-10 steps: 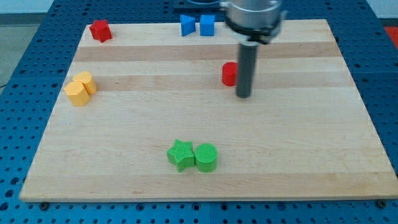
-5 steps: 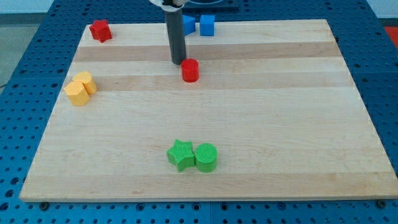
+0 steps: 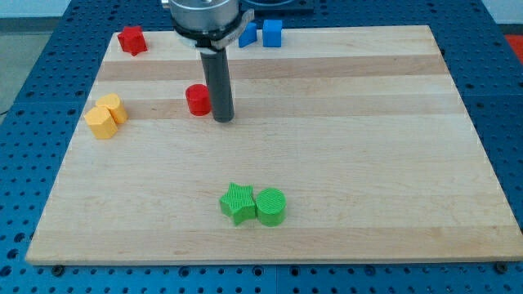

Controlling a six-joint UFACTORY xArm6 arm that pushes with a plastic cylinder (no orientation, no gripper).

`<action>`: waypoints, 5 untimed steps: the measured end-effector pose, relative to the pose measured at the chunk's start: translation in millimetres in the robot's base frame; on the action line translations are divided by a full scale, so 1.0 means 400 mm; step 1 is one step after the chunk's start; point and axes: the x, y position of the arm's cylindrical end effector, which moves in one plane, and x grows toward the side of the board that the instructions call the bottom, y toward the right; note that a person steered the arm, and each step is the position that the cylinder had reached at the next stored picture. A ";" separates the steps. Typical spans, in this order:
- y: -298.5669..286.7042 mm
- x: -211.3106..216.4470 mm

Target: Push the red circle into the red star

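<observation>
The red circle (image 3: 197,99) lies on the wooden board (image 3: 368,147), left of centre in the upper half. My tip (image 3: 222,118) stands right beside it, on the circle's right and slightly lower, touching or nearly touching it. The red star (image 3: 131,39) sits in the board's top left corner, well apart from the circle, up and to the left of it.
Two yellow blocks (image 3: 106,117) sit together at the left edge. A green star (image 3: 237,203) and green circle (image 3: 270,206) touch near the bottom centre. Two blue blocks (image 3: 263,33) sit at the top edge, partly behind the arm.
The red circle has moved leftward across the board, from right of centre to left of centre. My tip went from its right to above-left of it, and is now on its right again.
</observation>
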 end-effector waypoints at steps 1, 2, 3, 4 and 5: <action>-0.051 -0.011; -0.141 -0.142; -0.237 -0.217; -0.190 -0.205; -0.081 -0.210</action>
